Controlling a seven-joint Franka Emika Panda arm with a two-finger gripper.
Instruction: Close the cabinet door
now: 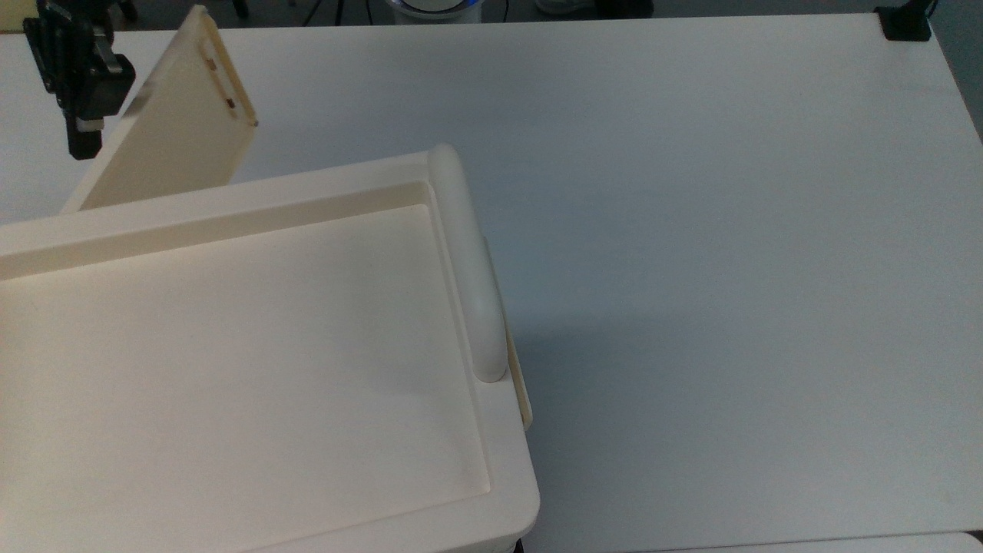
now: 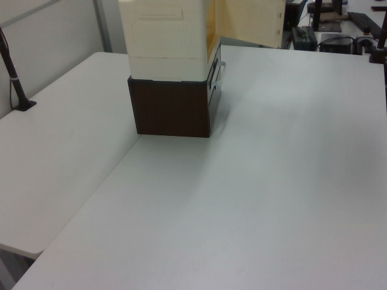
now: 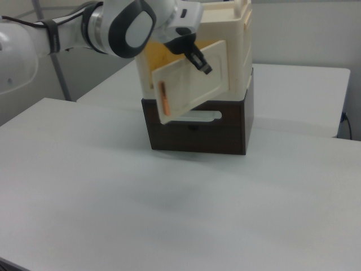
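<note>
One cabinet (image 3: pixel 197 62) stands on one dark brown base box (image 3: pixel 197 127) on the white table (image 1: pixel 691 230). Its one cabinet door (image 1: pixel 173 130) hangs partly open, angled off the front. One gripper (image 3: pixel 200 61) rests against the door's outer face; its fingers are closed. Risk: the fingertip slides off the smooth panel, leaving the door ajar.

Cabinet (image 1: pixel 230 369) sat on box (image 2: pixel 172 112), box on desk (image 1: pixel 691 230), toward desk's far-left corner in left view. Cabinet door (image 1: pixel 173 130) stood ajar, angled out from cabinet's front toward desk's far edge in top view. Gripper (image 1: pixel 81 81) stood against door's outer face, at top view's left. Bar handle (image 1: pixel 468 261) ran along cabinet top's right side in top view.
</note>
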